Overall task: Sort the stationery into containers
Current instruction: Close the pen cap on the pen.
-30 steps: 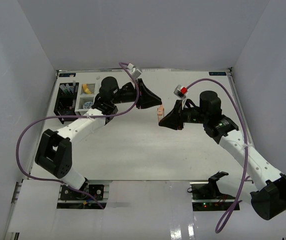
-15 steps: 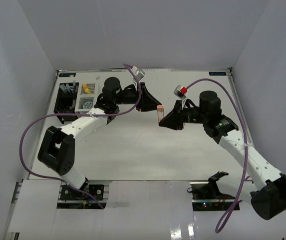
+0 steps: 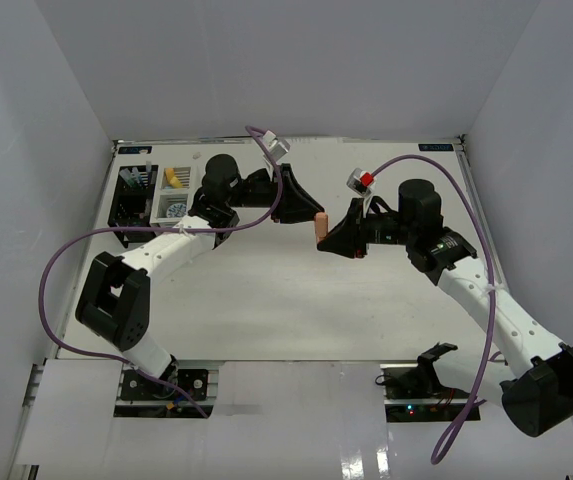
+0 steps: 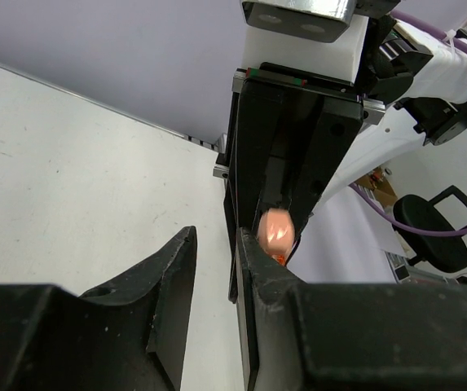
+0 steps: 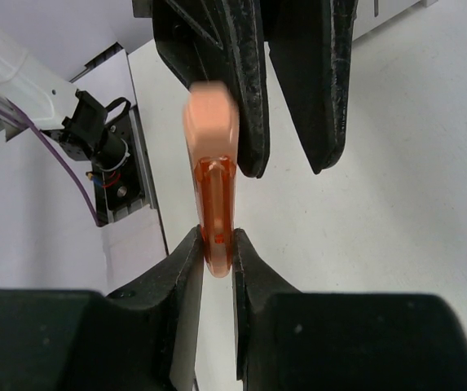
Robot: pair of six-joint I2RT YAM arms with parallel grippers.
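My right gripper (image 3: 330, 238) (image 5: 216, 243) is shut on the lower end of an orange marker (image 5: 211, 134), holding it upright above the middle of the table (image 3: 266, 290). The marker (image 3: 320, 221) meets my left gripper (image 3: 308, 211) in mid-air. My left gripper (image 4: 217, 238) is open with a narrow gap, and the marker's cap (image 4: 276, 230) lies just outside its right finger, not between the fingers. The black container (image 3: 126, 205) and the white container (image 3: 159, 192) stand side by side at the far left, with stationery inside.
The white container holds a yellow marker (image 3: 173, 176) and a tape roll (image 3: 175, 209). Purple cables loop off both arms. White walls close in the table on three sides.
My left gripper has shifted slightly toward the near side of the table. My right gripper has stayed about where it was, still holding the marker.
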